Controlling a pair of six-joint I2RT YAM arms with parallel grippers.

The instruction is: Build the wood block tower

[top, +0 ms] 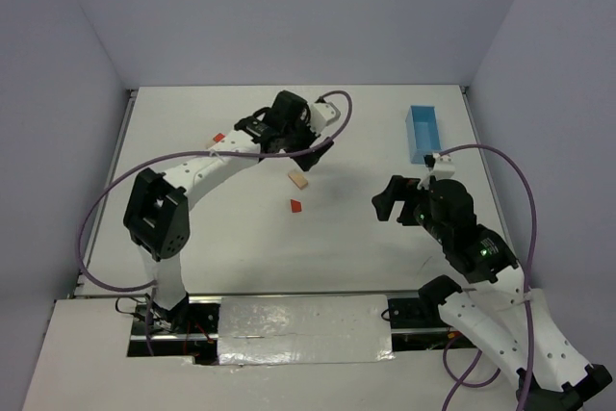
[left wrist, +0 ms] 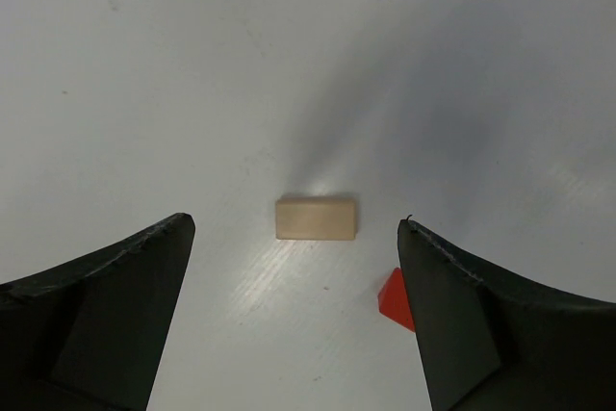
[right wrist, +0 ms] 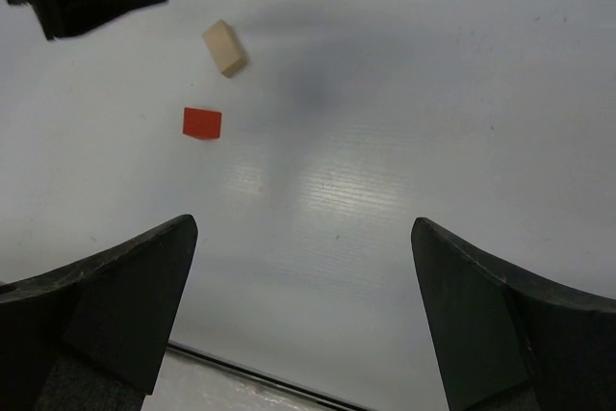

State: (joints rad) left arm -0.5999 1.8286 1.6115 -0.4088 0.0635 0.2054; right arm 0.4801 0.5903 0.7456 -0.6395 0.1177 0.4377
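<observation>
Left hand (left wrist: 295,221) spread over tan block (left wrist: 316,218), red piece (left wrist: 392,297), maybe wedge, beside, right hand (right wrist: 303,220) spread over open table (right wrist: 404,122)

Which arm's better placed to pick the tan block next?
Left. The left gripper is open directly above the tan block, which lies between its jaws. The right gripper, also open, sits farther off.

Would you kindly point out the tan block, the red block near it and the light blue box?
tan block (left wrist: 316,218), left wrist view, centre of top face.
red block (right wrist: 202,122), right wrist view, centre of top face.
light blue box (top: 423,134), top external view, its bare inside.
</observation>
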